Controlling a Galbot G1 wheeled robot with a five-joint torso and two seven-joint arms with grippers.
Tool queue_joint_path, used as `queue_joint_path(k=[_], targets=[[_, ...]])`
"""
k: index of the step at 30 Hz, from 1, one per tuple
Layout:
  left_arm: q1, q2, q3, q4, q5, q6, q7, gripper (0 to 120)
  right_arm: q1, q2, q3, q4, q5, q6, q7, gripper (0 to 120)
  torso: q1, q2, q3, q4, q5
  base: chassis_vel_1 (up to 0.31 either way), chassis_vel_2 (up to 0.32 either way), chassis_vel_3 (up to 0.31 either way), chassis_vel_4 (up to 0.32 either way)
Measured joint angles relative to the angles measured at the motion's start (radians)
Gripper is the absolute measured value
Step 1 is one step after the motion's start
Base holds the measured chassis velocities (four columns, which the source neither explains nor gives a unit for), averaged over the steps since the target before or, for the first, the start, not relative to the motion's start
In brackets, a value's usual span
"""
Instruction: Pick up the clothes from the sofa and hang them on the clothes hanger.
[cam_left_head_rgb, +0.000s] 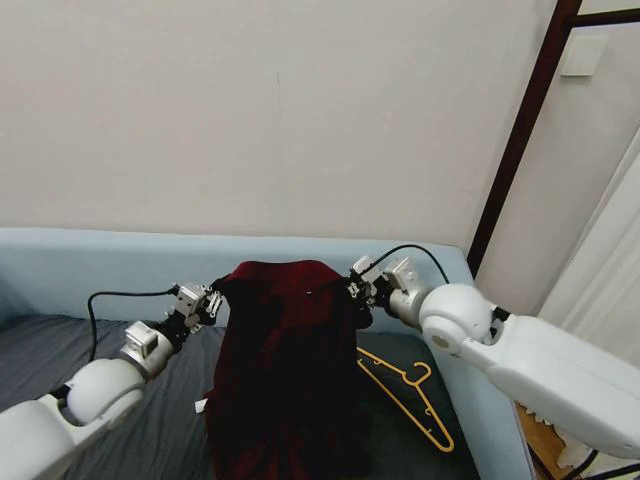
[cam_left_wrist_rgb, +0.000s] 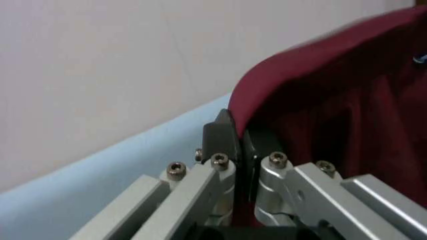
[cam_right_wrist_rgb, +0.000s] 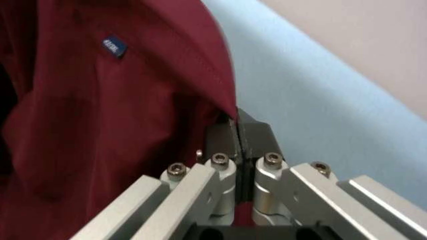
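A dark red cloth garment (cam_left_head_rgb: 285, 370) hangs spread between the two grippers above a sofa with a pale blue padded frame (cam_left_head_rgb: 100, 262) and a dark grey seat cushion (cam_left_head_rgb: 60, 345). The left gripper (cam_left_head_rgb: 213, 300) is raised over the middle of the seat, in front of the sofa's back edge. Its fingers are closed tight on the garment's upper left edge. In the left wrist view the left gripper (cam_left_wrist_rgb: 232, 135) has its black pads (cam_left_wrist_rgb: 217, 137) pressed together with the red cloth (cam_left_wrist_rgb: 347, 100) pinched between them, and the pale blue sofa back (cam_left_wrist_rgb: 100, 170) runs behind. The right gripper (cam_left_head_rgb: 357, 288) is at about the same height, nearer the sofa's right end, and is clamped in the same way on the garment's upper right edge. In the right wrist view the right gripper (cam_right_wrist_rgb: 237, 132) has its pads (cam_right_wrist_rgb: 257, 137) meeting on a fold of the cloth (cam_right_wrist_rgb: 100, 110), which carries a small blue label (cam_right_wrist_rgb: 114, 46). Between the two held points the garment's top edge forms a low arch. Below that it falls in loose folds toward the seat's front edge, and I cannot tell whether its hem touches the cushion. A yellow clothes hanger (cam_left_head_rgb: 410, 390) lies flat on the seat near the sofa's right end, just beside the garment's right side.
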Motion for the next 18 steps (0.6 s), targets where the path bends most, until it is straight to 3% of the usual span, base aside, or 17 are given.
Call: queue_joint_path(k=[7,18], targets=[[0.035,-0.149,0.002,0.133,0.088,0.022,-0.087,0,-0.071,0.12,-0.029,-0.171,-0.105,0.05,0.011,0,0.0,0.0,0.0,0.0,-0.0001,0.0,0.0,0.0,0.0],[0.031,-0.27,0.033,0.251,0.122,0.017,-0.105,0,-0.144,0.22,-0.035,-0.34,-0.162,0.123,0.024,0,0.0,0.0,0.0,0.0,0.0001,0.0,0.0,0.0,0.0]])
